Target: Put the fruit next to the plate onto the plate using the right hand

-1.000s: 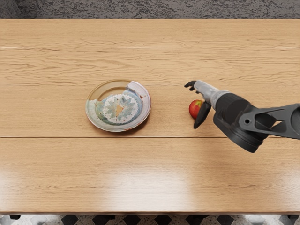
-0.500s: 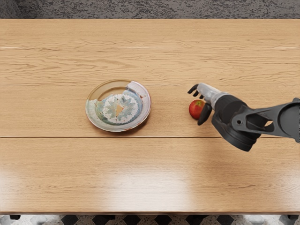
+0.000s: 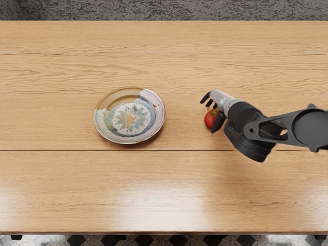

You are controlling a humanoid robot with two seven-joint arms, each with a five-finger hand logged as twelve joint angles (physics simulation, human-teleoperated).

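A small red apple (image 3: 208,119) lies on the wooden table (image 3: 164,184), to the right of a patterned glass plate (image 3: 129,115) that holds nothing. My right hand (image 3: 209,111) reaches in from the right edge and sits right at the apple. Its fingers (image 3: 205,97) arch past the apple's far side with a small gap showing, and the thumb (image 3: 217,123) lies against its near right side, hiding part of the fruit. The hand is still open around the apple, which rests on the table. The left arm is out of view.
A bare strip of tabletop about a hand wide separates the apple from the plate's right rim (image 3: 163,114). The dark forearm (image 3: 277,130) stretches over the table's right part. The table's far edge (image 3: 164,21) runs along the top.
The right hand has slid left and closer onto the apple, and its thumb has drawn in against the fruit. The apple has barely shifted; the plate has not moved.
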